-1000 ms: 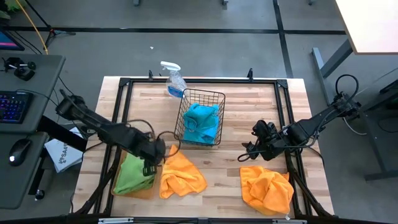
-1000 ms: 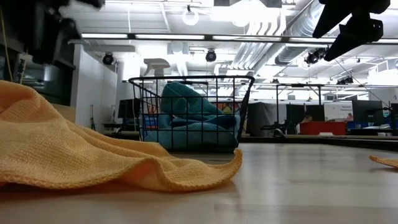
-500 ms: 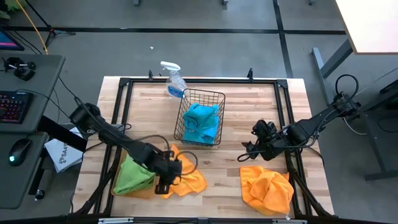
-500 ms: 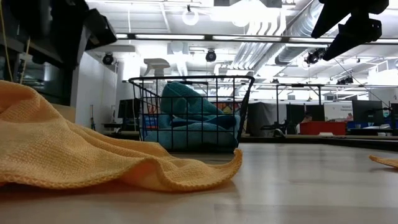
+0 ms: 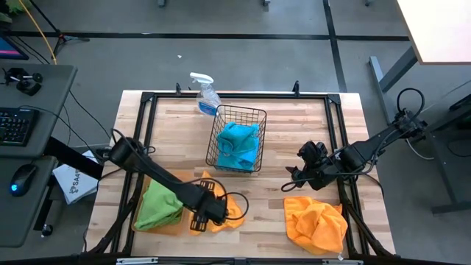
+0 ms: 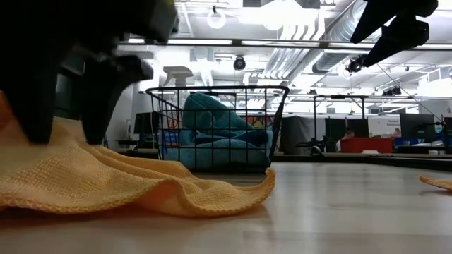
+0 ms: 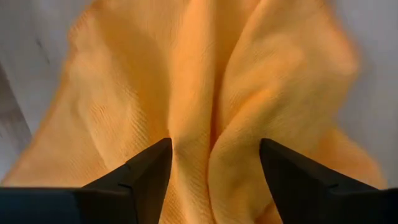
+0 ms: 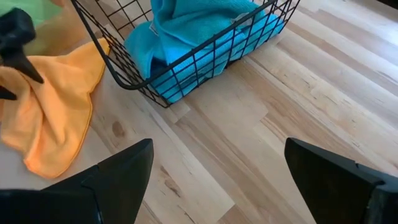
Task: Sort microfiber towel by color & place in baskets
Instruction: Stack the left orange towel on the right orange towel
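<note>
An orange towel lies crumpled on the table near its near edge, left of centre. My left gripper is open, low over it, a raised fold between its fingers. A green towel lies on the flat orange tray. The black wire basket holds teal towels. A second orange towel lies near the right near corner. My right gripper hovers open above the table, right of the basket. My left gripper comes at the orange towel from above, pointing down, fingers open. In the low view the fingertips end at the cloth's upper surface. The towel lies slack on the table. Whether the tips press into it, I cannot tell.
A clear spray bottle stands at the far edge behind the basket. A black frame runs round the tabletop. Bare wood lies between the basket and my right gripper.
My left gripper has moved from the green towel's edge toward the table's right and near edge, over the orange towel, and has come down to it, staying open. My right arm has kept still.
</note>
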